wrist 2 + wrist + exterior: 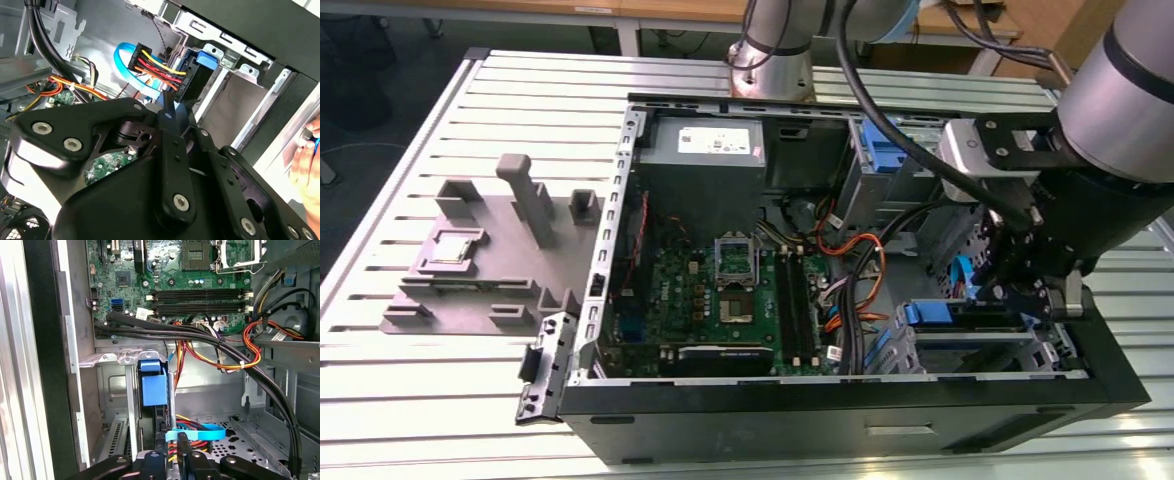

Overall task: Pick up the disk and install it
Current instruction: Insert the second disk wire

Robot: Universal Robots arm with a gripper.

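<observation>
I have the gripper [1014, 290] low inside the computer case [854, 405], by its drive-bay corner. The disk [154, 385] seems upright in the bay; whether the gripper grips it I cannot tell.

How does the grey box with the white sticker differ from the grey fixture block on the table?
The sticker box sits inside the computer case; the fixture block lies outside it on the slatted table. The box is plain-sided; the block has upright posts and pockets. Both are grey.
</observation>
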